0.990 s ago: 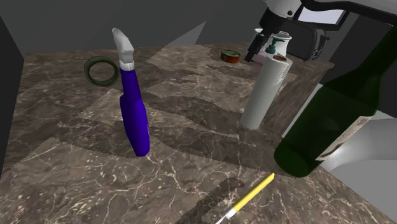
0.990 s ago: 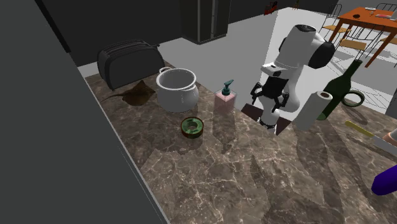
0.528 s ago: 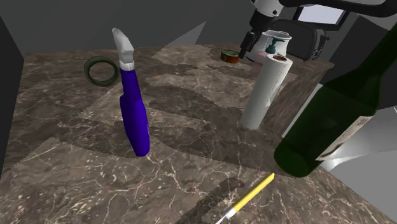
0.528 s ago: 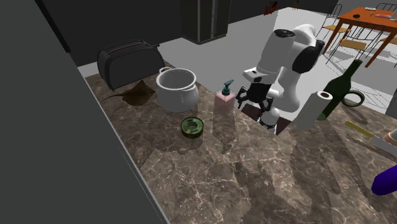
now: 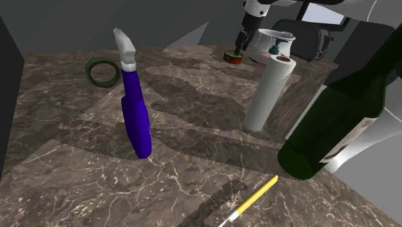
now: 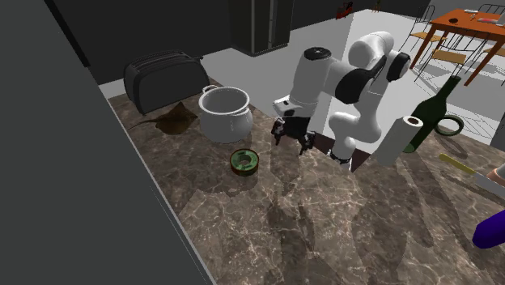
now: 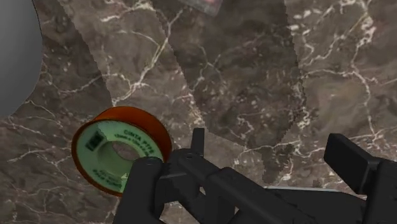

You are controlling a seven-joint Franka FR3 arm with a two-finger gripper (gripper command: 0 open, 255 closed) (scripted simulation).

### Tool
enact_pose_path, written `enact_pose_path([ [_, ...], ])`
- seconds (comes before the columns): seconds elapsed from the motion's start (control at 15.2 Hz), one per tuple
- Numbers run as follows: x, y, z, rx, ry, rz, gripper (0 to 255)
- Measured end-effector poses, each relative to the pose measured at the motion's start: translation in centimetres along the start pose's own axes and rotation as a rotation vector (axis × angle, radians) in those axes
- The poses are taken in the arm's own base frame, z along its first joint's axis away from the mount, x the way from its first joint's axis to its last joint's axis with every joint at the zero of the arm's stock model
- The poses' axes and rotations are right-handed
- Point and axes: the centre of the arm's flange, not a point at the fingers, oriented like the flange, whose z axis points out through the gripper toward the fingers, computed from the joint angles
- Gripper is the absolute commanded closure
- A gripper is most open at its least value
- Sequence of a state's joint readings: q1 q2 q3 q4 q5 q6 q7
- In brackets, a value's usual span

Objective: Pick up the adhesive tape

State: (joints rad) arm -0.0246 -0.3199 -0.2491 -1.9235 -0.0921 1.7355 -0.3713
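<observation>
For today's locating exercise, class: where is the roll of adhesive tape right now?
In the second exterior view the tape roll lies flat on the marble counter, below the grey pot and to the lower left of the hand.

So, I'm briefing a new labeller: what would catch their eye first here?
The dark green bottle looms at the shoulder view's right, and a blue spray bottle stands left of middle. In the second exterior view the white arm reaches down beside the tape, fingers open.
</observation>
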Motion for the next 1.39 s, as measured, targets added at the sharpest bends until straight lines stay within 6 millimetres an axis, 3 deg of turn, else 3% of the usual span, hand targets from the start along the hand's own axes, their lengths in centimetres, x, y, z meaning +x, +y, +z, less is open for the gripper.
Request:
enact_pose_path([
  [0.66,8.5,10.5,5.1,0.038,-0.1,0.021,0],
  [1.19,8.9,11.0,8.8,0.04,-0.102,0.019,0],
  [1.25,8.9,11.0,9.0,0.039,-0.101,0.019,255],
  [1.39,9.0,11.1,9.2,0.04,-0.105,0.021,255],
])
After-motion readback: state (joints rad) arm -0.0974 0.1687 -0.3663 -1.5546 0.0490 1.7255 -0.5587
